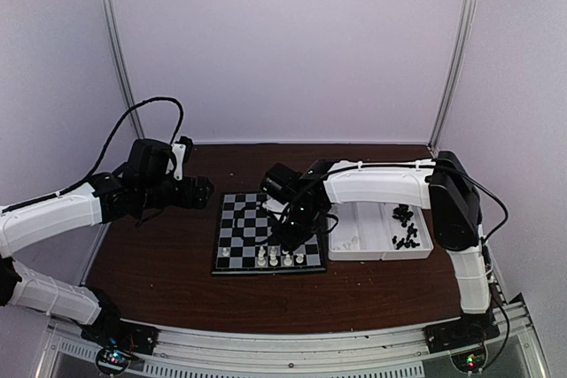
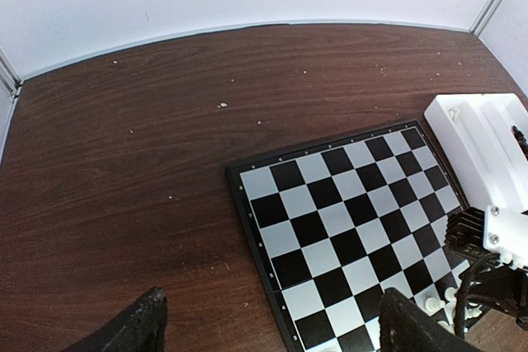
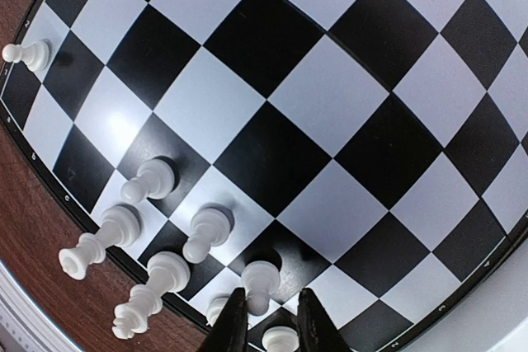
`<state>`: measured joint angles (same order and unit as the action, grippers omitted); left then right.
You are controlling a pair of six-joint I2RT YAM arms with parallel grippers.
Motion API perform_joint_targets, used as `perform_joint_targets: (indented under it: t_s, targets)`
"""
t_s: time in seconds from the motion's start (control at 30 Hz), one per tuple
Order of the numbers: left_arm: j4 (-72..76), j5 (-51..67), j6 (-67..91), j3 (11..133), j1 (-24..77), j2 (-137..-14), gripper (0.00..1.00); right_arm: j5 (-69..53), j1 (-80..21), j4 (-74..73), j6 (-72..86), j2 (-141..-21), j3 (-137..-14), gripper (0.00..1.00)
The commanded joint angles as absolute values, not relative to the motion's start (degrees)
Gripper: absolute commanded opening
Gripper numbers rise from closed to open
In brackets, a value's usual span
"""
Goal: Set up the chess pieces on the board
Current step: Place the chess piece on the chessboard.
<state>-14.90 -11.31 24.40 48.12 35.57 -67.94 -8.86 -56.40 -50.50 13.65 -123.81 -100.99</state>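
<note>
Where the overhead view looks down on the brown table [image 1: 159,263], the board [image 1: 244,223] lies near its middle, with a few white pieces [image 1: 275,258] standing along its near edge. The right gripper [image 1: 291,235] hangs low over the board's near right part. The left gripper [image 1: 202,190] hovers just off the board's far left corner. A white tray [image 1: 363,254] sits just right of the board, with black pieces [image 1: 405,223] in its right compartment.

In the left wrist view, that gripper's jaws stand wide apart and hold nothing.

In the right wrist view, the fingers [image 3: 233,327] are narrowly parted over the near rows with a small white piece [image 3: 280,339] between them. Whether they pinch it cannot be told. A white pawn [image 3: 261,276] stands just beyond the tips.
</note>
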Motion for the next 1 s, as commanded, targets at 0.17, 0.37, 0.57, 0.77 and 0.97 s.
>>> perform_joint_targets:
  t_s: [0.17,0.37,0.57,0.77,0.97]
  targets:
    - [-14.3,-10.6,24.8,49.6,35.2,-68.1,0.89,-6.5,-56.8,-49.9,13.7,-122.5,-101.0,0.23]
    - [-14.4,-10.6,24.8,49.6,35.2,-68.1,0.89,-6.1,-56.8,-50.9,13.6,-123.9,-101.1,0.21]
    - [-14.3,-10.6,24.7,49.7,35.2,-68.1,0.89,-6.1,-56.8,-50.8,13.5,-124.8,-101.1,0.21]
    - [-14.4,-10.5,24.6,49.8,35.2,-68.0,0.89,-6.1,-56.8,-51.1,13.4,-125.6,-101.1,0.20]
    - [-14.4,-10.5,24.6,49.9,35.2,-68.0,0.89,-5.4,-56.8,-51.1,13.1,-124.9,-101.3,0.19]
